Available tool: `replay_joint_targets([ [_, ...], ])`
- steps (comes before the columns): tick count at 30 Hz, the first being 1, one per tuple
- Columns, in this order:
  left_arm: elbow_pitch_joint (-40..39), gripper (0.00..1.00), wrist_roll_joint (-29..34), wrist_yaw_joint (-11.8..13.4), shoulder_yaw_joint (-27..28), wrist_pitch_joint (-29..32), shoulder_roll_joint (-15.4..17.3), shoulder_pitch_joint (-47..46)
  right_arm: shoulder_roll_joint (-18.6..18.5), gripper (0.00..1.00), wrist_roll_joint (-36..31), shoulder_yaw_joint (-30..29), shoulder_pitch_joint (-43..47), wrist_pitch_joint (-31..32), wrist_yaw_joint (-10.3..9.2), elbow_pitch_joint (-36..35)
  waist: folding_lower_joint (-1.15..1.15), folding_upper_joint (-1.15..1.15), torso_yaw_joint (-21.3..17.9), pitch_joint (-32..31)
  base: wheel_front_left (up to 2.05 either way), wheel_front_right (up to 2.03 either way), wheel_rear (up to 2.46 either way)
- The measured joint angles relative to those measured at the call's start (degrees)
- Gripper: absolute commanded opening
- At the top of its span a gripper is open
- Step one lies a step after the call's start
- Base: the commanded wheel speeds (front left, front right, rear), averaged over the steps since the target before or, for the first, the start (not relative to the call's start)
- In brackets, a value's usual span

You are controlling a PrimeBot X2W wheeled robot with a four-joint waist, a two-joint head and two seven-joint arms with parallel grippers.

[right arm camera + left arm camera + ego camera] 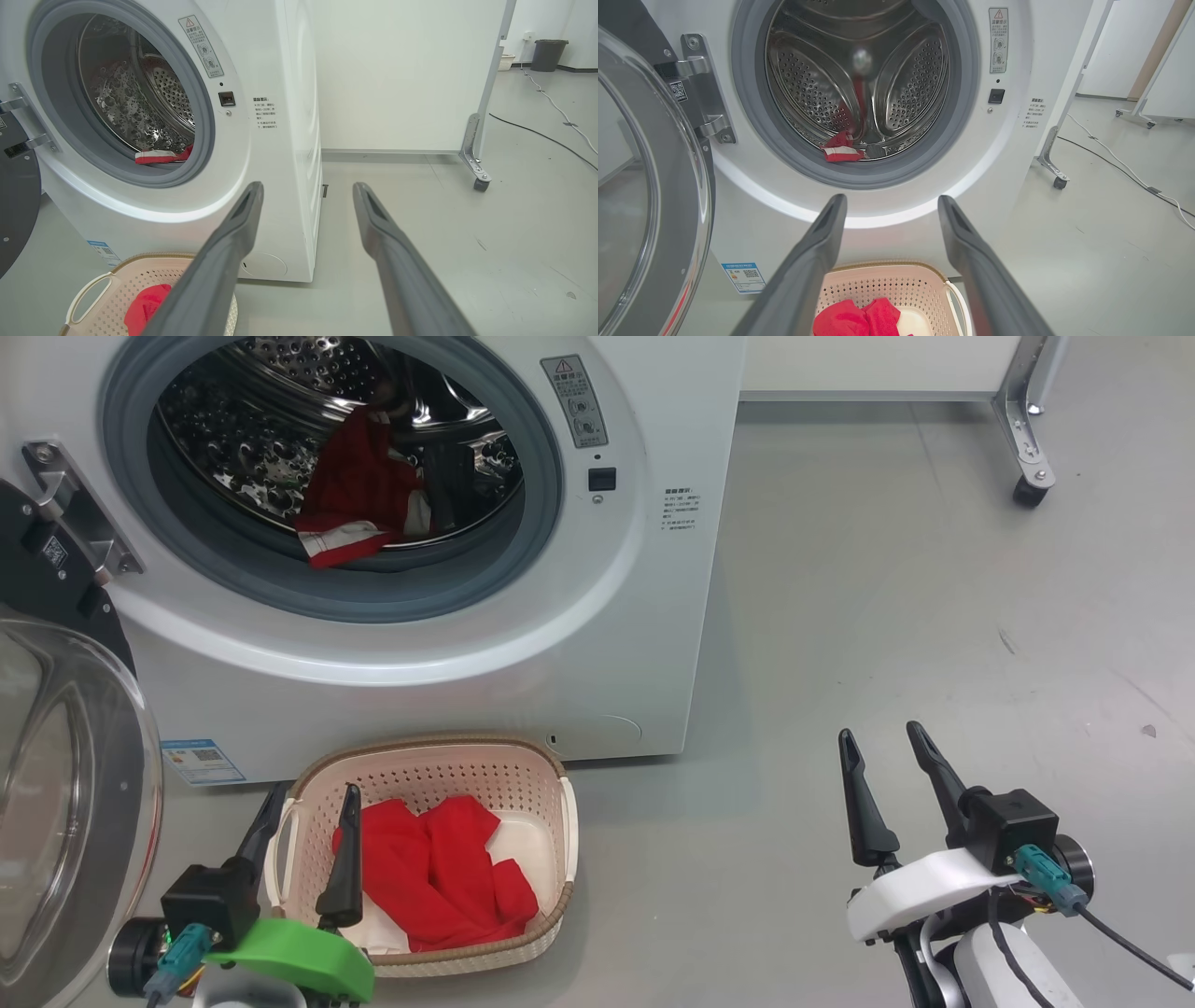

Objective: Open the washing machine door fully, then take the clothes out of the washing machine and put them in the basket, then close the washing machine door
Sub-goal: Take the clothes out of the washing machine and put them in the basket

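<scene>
Since the washing machine door [84,756] is swung wide at the far left, its bulging glass [47,840] sits just beside the left gripper [316,793], so a sloppy sideways swing of that arm could thump it. That gripper is spread wide with nothing in it, hovering at the left side of the basket [439,743]. One finger is right by the white handle [285,859], and a careless lift might hook it and drag the basket off its spot.

Some of the clothes [439,868] already lie in the basket. Another red piece [359,490] sits low at the front of the drum [243,439] of the washing machine [523,653], its striped edge near the grey gasket [373,593]. It could snag on that lip or drop short of the basket.

The basket is tucked close under the drum mouth, so it's tight there. Over on the right, the right gripper [879,733] is spread and empty too, with loads of bare floor [887,569] around it. Only a wheeled frame leg [1027,448] stands far back.
</scene>
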Motion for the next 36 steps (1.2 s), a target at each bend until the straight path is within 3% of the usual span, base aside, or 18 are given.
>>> replay_joint_targets([
  [13,-4.1,1.0,0.0,0.9,-0.2,1.5,0.0,1.1,0.0,1.0,0.0,0.2,0.0,0.0,0.0,-0.7,0.0,0.0,-0.4,0.5,0.0,0.0,0.0],
  [24,-6.4,1.0,-0.3,0.8,-1.0,3.4,0.1,0.6,0.0,1.0,0.0,0.6,-0.5,0.0,-0.13,-3.3,0.0,0.0,-1.3,4.5,0.0,0.0,0.0],
  [36,-1.9,1.0,-1.5,0.1,0.3,8.2,0.5,-11.4,0.0,1.0,0.1,2.8,-5.9,0.0,-0.19,-6.3,0.0,0.0,-3.6,13.5,0.0,0.0,0.0],
])
